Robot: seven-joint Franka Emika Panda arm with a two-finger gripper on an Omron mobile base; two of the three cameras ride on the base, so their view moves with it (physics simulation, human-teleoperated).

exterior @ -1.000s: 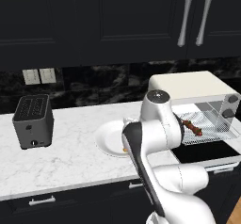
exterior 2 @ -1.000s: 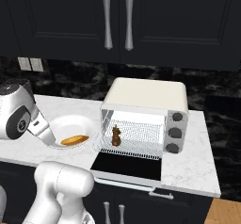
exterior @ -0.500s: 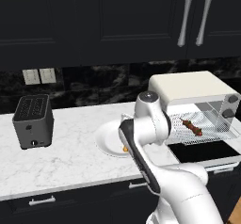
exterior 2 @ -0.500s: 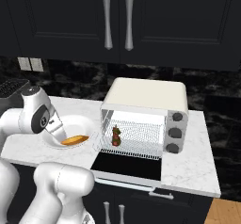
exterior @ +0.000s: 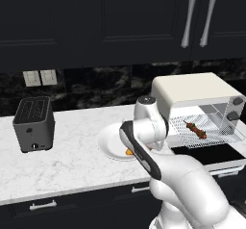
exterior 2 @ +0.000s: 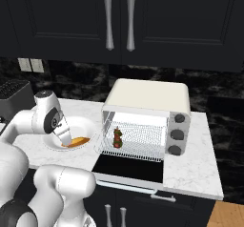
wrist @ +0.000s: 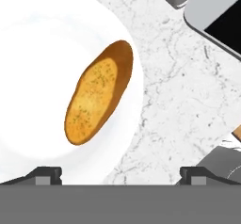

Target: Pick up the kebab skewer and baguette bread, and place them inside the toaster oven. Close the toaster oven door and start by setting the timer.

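Already the kebab skewer point(exterior 2: 116, 138) lies on the wire rack inside the toaster oven point(exterior 2: 147, 97), so the step in hand is fetching the baguette bread point(wrist: 98, 92). The bread lies on a white plate point(wrist: 28, 68) on the marble tabletop point(exterior: 72, 160), just left of the oven, whose door point(exterior 2: 131, 169) hangs open and flat toward the near edge. The tool point(wrist: 120, 173) hangs over the plate with its jaws spread as wide as they go and nothing between them; the bread sits a little to one side of the midline between the tips. Next, I judge, the tool must centre over the bread, turn so the jaws cross its narrow width, then descend and close. After that come the carry to the rack, the door and the timer knob point(exterior 2: 179, 118).
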